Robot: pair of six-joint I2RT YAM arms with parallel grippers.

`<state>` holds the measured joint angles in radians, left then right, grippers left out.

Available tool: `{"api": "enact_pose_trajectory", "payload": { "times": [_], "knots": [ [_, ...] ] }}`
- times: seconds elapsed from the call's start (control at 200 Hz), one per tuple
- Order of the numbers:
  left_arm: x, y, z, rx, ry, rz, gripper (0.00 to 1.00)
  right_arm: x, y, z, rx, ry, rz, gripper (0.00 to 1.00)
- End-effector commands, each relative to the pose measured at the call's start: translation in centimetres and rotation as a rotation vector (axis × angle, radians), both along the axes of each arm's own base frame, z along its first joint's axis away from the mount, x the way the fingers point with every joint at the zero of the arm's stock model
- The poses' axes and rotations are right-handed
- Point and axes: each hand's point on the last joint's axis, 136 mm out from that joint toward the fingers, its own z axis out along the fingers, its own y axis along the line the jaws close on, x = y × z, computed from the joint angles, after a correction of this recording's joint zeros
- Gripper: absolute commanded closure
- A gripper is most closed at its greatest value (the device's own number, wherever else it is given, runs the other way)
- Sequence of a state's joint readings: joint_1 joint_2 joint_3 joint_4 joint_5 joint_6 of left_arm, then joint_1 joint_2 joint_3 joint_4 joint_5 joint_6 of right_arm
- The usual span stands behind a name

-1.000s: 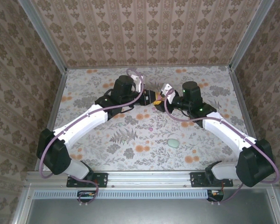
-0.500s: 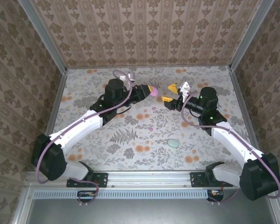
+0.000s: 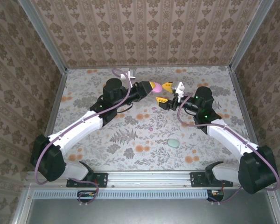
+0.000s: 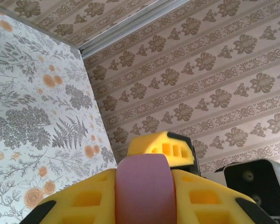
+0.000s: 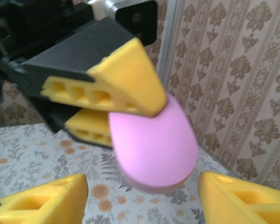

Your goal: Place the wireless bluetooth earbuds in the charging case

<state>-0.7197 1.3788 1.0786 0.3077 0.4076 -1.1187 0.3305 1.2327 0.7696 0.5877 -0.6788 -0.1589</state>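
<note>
While the left gripper (image 3: 154,87) is clenched on a pinkish-purple, pebble-shaped plastic charging case (image 5: 154,147), it holds that case in the air above the far middle of the floral-patterned desk (image 3: 130,156). In the left wrist view the pink case sits squeezed between two yellow fingers (image 4: 79,200), with its rounded end sticking out past their tips.

The right gripper (image 3: 165,92) is just beside the pink case, on its right, facing it. Its jaws are spread and hold nothing. In the right wrist view the two yellow fingertips (image 5: 42,200) stand apart below the pink case, one on each side, and neither touches it. One of these fingers also shows just behind the pink case in the left wrist view.

A tiny pinkish-purple plastic earbud (image 3: 150,128) lies on the desk well apart from the pink case, toward the arm bases. It is too small to tell which way it is turned.

A pale green, pebble-shaped case (image 3: 173,142) lies closed on the desk further from the pink case. It is toward the arm bases and slightly to the right, near the earbud but not touching it.
</note>
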Motion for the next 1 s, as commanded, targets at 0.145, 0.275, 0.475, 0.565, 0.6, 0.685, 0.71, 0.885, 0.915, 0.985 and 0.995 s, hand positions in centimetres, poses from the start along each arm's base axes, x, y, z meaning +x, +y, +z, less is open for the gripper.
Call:
{"api": "enact_pose_trajectory", "payload": {
  "times": [0.145, 0.275, 0.475, 0.565, 0.6, 0.685, 0.71, 0.885, 0.915, 0.985, 0.995],
  "knots": [
    [-1.4, 0.3, 4.0, -0.073, -0.073, -0.031, 0.93, -0.5, 1.1, 3.2, 0.040, -0.088, 0.118, 0.42],
    [-1.4, 0.3, 4.1, -0.074, -0.080, -0.032, 0.93, -1.1, 1.5, 3.2, 0.029, -0.085, 0.174, 0.49],
    [-1.4, 0.5, 4.2, -0.071, -0.085, -0.026, 0.93, -1.0, 1.4, 2.7, 0.012, -0.073, 0.160, 0.53],
    [-1.4, 0.5, 4.2, -0.070, -0.084, -0.025, 0.94, -1.0, 1.3, 2.5, 0.003, -0.066, 0.158, 0.55],
    [-1.4, 0.5, 4.2, -0.070, -0.083, -0.025, 0.93, -1.0, 1.3, 2.5, -0.001, -0.066, 0.157, 0.56],
    [-1.3, 0.6, 4.1, -0.067, -0.083, -0.020, 0.92, -1.0, 1.3, 2.3, -0.010, -0.060, 0.159, 0.62],
    [-1.3, 0.6, 4.0, -0.065, -0.083, -0.019, 0.90, -1.1, 1.3, 2.2, -0.011, -0.056, 0.165, 0.63],
    [-1.3, 1.2, 4.1, -0.018, -0.156, 0.004, 0.46, -1.5, 1.4, 2.6, -0.002, 0.023, 0.210, 0.66],
    [-1.2, 1.5, 4.2, -0.002, -0.190, 0.016, 0.38, -1.4, 1.4, 2.7, 0.002, 0.057, 0.215, 0.67],
    [-1.7, 2.4, 4.7, 0.042, -0.311, 0.041, 0.29, -1.8, 1.4, 2.7, 0.008, 0.125, 0.260, 0.68],
    [-1.7, 2.6, 4.8, 0.051, -0.330, 0.046, 0.28, -1.9, 1.5, 2.9, 0.009, 0.129, 0.273, 0.68]
  ]
}}
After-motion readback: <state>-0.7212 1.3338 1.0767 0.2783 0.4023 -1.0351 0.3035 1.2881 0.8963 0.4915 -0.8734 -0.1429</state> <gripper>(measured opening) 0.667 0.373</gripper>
